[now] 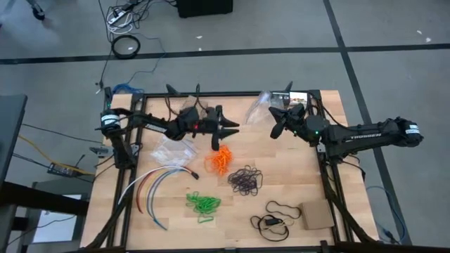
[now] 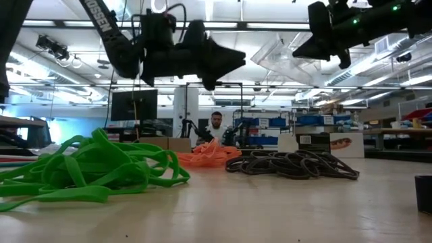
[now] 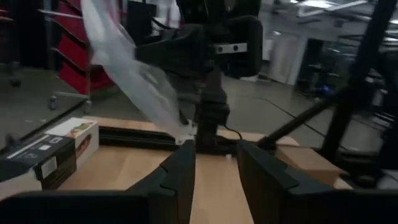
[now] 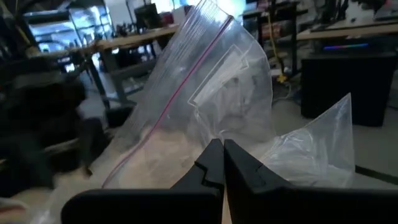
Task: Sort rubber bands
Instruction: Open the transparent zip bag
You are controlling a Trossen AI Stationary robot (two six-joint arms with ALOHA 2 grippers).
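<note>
Left hand [image 1: 234,127], half-parted and empty, hovers above the orange rubber bands [image 1: 219,160], heaped at its six o'clock; right hand [image 1: 271,116], farther off, pinches the clear zip bag [image 1: 259,107].

A pale wooden table [image 1: 281,179] is carrying three heaps of rubber bands: orange [image 1: 220,160] at centre, dark [image 1: 245,180] at four o'clock from it, green [image 1: 203,203] at seven o'clock. Coloured cables [image 1: 151,184] are lying at nine o'clock, a black cord loop [image 1: 275,215] and a brown card [image 1: 317,216] at five o'clock.
</note>
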